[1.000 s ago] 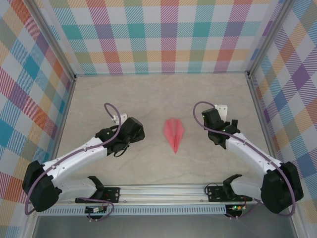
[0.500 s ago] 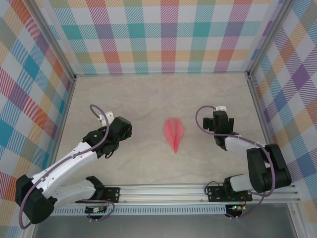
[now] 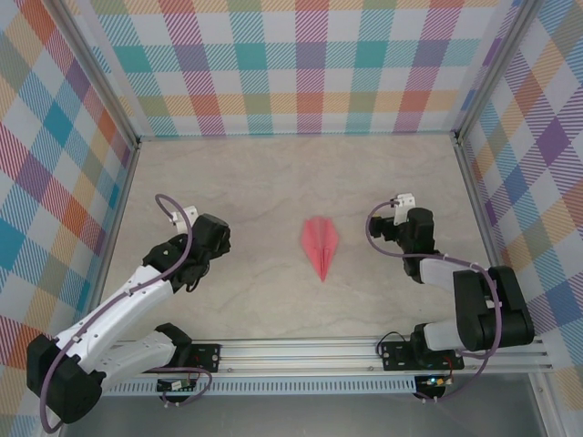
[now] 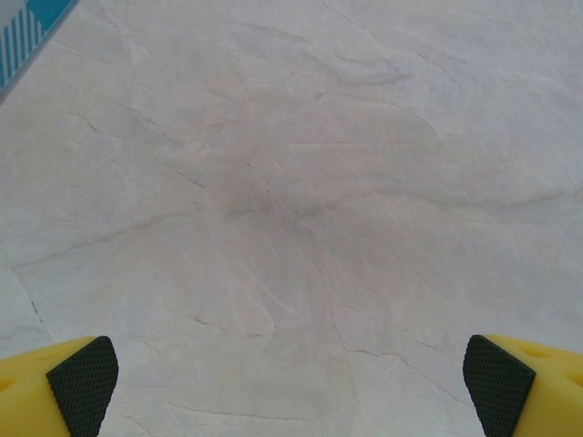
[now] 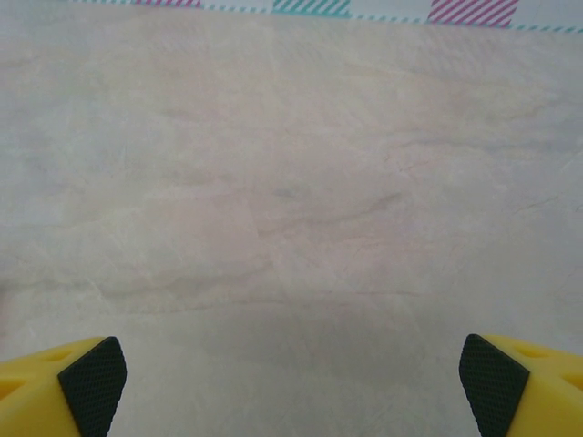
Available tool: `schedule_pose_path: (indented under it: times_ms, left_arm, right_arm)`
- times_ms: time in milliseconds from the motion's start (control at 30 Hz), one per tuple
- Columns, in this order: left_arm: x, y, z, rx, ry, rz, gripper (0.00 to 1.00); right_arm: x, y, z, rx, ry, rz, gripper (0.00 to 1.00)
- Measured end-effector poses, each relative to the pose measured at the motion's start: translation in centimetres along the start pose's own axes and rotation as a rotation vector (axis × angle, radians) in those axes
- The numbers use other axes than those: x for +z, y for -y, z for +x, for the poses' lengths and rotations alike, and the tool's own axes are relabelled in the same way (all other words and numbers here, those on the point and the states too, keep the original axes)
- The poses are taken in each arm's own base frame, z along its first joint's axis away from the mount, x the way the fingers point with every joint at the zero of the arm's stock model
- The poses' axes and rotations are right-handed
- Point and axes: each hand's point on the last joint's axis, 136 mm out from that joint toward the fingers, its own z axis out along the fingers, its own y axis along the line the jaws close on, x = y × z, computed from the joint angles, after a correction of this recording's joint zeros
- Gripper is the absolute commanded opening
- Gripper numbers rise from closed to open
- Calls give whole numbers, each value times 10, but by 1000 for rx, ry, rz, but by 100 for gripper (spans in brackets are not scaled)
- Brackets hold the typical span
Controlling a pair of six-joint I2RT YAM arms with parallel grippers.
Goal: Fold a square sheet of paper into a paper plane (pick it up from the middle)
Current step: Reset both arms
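The square sheet of paper lies folded into a salmon-pink paper plane (image 3: 320, 246), a narrow dart flat on the table's middle with its point toward the near edge. My left gripper (image 3: 208, 238) hovers well to the plane's left, and in its wrist view the left gripper (image 4: 291, 391) is open, with bare table between its yellow fingers (image 4: 55, 391). To the plane's right, my right gripper (image 3: 414, 228) is drawn back. In its wrist view the right gripper (image 5: 291, 387) is open too, with nothing between the black pads (image 5: 91, 382).
The pale marble-patterned table (image 3: 273, 182) is walled by checked panels at the back (image 3: 301, 64) and on both sides. An aluminium rail (image 3: 301, 350) with the arm bases runs along the near edge.
Both arms have pulled back from the plane: the left gripper moved left, and the right arm folded back toward its base. The plane has not moved.
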Motion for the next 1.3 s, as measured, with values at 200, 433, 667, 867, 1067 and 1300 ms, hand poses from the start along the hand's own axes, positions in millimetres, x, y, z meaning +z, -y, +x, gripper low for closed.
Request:
schedule_pose_path:
  times_ms: [200, 433, 667, 867, 1067, 1300]
  left_arm:
    - [7, -14, -8, -20, 11, -16, 100]
    - [32, -44, -20, -83, 39, -76, 100]
    - [72, -49, -34, -42, 121, -109, 100]
    - [124, -34, -17, 65, 161, -72, 100]
    - [167, -14, 0, 129, 178, 22, 100]
    - [170, -10, -7, 97, 258, 123, 100]
  right_arm:
    - [15, 24, 20, 61, -22, 34, 100]
    - [16, 34, 16, 106, -11, 46, 100]
    - [16, 34, 16, 109, -11, 43, 100]
    - [16, 34, 16, 109, -11, 43, 100]
    - [16, 33, 16, 110, -11, 39, 100]
    - [16, 33, 16, 110, -11, 39, 100]
